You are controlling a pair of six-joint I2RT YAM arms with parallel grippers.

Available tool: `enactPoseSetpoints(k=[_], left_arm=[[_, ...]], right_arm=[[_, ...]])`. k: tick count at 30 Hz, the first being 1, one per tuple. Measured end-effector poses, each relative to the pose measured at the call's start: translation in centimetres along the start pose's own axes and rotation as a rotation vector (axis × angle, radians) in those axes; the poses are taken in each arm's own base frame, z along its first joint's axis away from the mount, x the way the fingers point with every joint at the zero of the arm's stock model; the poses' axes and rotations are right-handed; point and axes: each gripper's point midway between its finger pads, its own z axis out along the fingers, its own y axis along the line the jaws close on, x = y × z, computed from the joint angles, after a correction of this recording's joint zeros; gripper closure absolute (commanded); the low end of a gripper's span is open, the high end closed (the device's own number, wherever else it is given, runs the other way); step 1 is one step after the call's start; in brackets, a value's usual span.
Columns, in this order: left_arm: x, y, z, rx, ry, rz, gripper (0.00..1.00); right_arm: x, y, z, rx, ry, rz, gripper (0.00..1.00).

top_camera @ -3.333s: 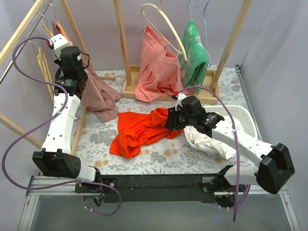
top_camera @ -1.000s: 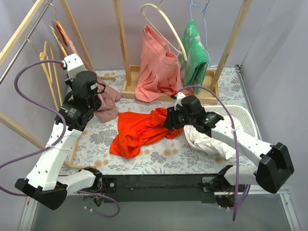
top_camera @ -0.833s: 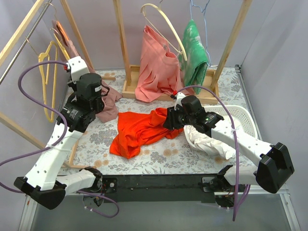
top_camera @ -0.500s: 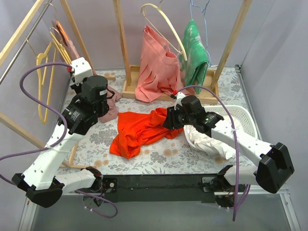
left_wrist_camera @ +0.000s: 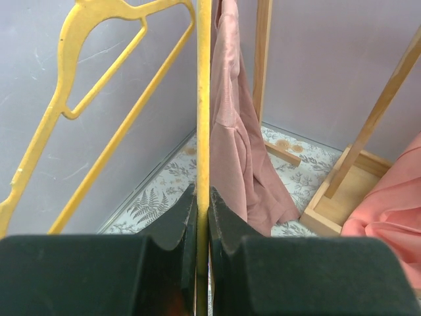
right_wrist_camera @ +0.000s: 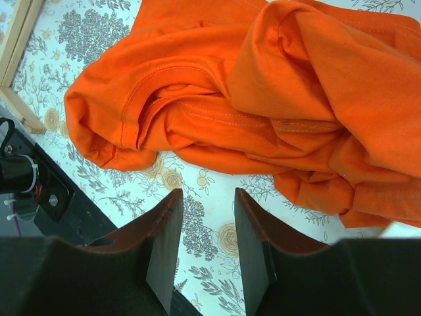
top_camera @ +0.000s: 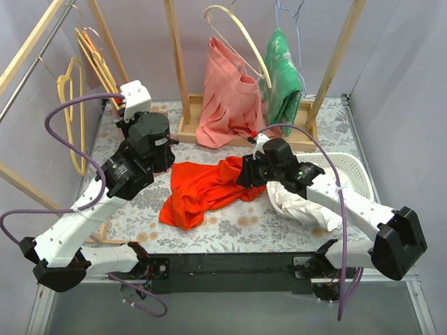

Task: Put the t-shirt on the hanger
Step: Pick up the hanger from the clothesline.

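T-shirt (top_camera: 199, 188) lies crumpled on the flowered counter (top_camera: 237, 234), in the middle of the top view. Right tool (right_wrist_camera: 205, 210) is at the right end of it, with the fingers apart and nothing between them. Left tool (left_wrist_camera: 202, 201), in the upper left of the top view, is clamped on one thin bar of the hanger (left_wrist_camera: 204, 99), just beside a dusty-pink garment (left_wrist_camera: 233, 151).
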Motion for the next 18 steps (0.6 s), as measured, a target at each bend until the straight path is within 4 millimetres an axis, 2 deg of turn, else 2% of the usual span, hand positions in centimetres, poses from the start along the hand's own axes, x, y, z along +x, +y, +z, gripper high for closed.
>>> enactPoseSetpoints(k=[9, 18], left_arm=[[-0.3, -2.7, -0.9, 0.027, -0.012, 0.055, 1.0], [-1.6, -4.0, -1.3, 0.083, -0.031, 0.06, 1.0]], right_arm=[[0.1, -0.1, -0.1, 0.003, 0.0, 0.0, 0.55], [0.0, -0.1, -0.4, 0.001, -0.018, -0.003, 0.55]])
